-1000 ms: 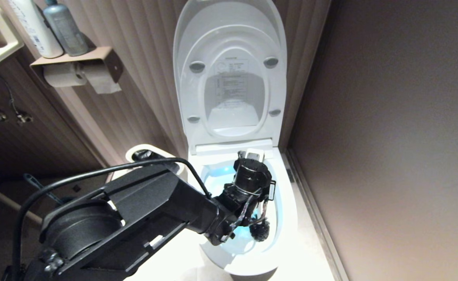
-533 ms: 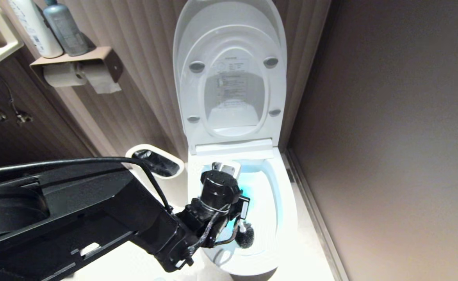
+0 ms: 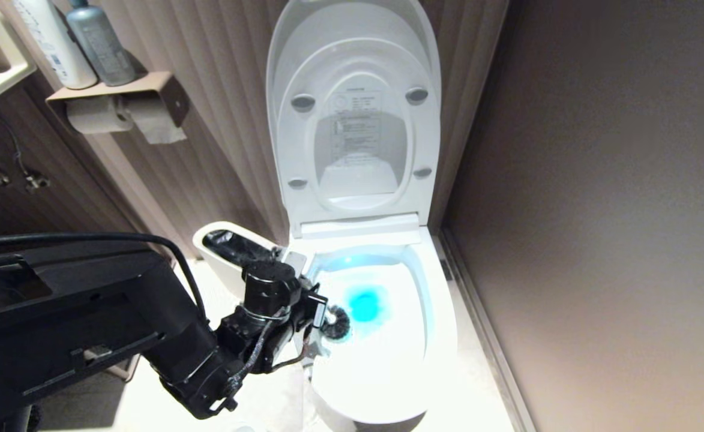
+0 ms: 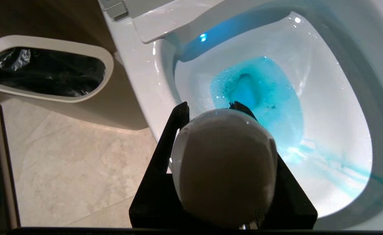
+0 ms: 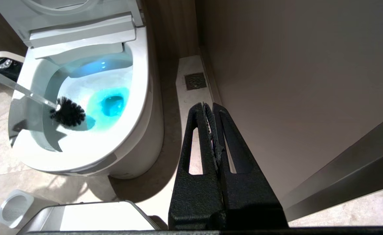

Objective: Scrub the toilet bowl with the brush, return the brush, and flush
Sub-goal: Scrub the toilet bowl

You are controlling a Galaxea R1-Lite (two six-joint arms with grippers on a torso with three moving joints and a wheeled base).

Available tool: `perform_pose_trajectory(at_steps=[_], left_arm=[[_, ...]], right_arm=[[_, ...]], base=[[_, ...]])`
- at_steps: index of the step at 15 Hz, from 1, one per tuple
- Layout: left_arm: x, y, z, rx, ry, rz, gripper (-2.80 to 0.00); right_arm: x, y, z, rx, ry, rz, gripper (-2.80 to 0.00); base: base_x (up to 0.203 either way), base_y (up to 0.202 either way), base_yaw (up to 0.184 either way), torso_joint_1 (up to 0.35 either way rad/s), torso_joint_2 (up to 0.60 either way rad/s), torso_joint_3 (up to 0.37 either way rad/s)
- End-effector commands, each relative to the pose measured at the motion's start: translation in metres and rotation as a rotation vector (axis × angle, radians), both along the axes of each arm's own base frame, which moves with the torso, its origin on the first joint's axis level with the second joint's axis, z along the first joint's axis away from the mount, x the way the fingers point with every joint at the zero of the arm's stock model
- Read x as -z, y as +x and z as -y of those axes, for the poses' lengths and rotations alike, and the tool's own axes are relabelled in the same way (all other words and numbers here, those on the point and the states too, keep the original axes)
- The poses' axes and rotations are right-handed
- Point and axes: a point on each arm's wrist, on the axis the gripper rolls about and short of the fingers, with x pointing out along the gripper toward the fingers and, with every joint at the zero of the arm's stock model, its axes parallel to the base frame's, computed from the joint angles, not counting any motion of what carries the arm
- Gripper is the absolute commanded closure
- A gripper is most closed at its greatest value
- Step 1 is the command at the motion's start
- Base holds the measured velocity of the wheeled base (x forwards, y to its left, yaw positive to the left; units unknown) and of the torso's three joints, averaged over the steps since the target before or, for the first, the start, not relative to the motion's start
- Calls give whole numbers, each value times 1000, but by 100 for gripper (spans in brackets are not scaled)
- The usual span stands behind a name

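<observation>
The white toilet bowl (image 3: pixel 443 312) stands open with its lid up and blue water (image 3: pixel 365 303) at the bottom. My left gripper (image 3: pixel 311 301) hangs over the bowl's left rim, shut on the brush's white handle (image 4: pixel 224 163), whose rounded end fills the space between the black fingers (image 4: pixel 178 117). The black bristle head (image 3: pixel 335 321) rests against the bowl's inner left wall, above the water, and shows again as the brush (image 5: pixel 68 112) in the right wrist view. My right gripper (image 5: pixel 208 106) is parked high, in front and to the right of the toilet, shut and empty.
An off-white waste bin (image 3: pixel 231 243) with a black liner stands against the toilet's left side. A shelf with paper rolls (image 3: pixel 123 102) and bottles is on the left wall. A plain wall (image 3: pixel 598 210) runs close on the right, with a floor drain (image 5: pixel 195 80) beside it. A pale round holder (image 5: pixel 13 207) sits on the floor.
My left arm has swung leftward, carrying the brush from the bowl's front right part across to its left inner wall. The blue water is now uncovered.
</observation>
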Motion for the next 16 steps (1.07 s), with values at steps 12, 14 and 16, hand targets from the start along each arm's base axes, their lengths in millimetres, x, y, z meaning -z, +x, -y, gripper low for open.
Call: perform_pose_trajectory(at_steps=[12,14,16], left_arm=[[-54,44,-43,-96,-100,175,0],[-83,31,-36,-87,-175,144,0],[-127,17,-29,-70,-288,141,0]], right_arm=[[0,0,0,0,1,1,0],[0,0,0,0,1,1,0],[0,0,0,0,1,0,0]], base=[[0,0,0,0,0,0],[0,0,0,0,0,0],[0,0,0,0,0,0]])
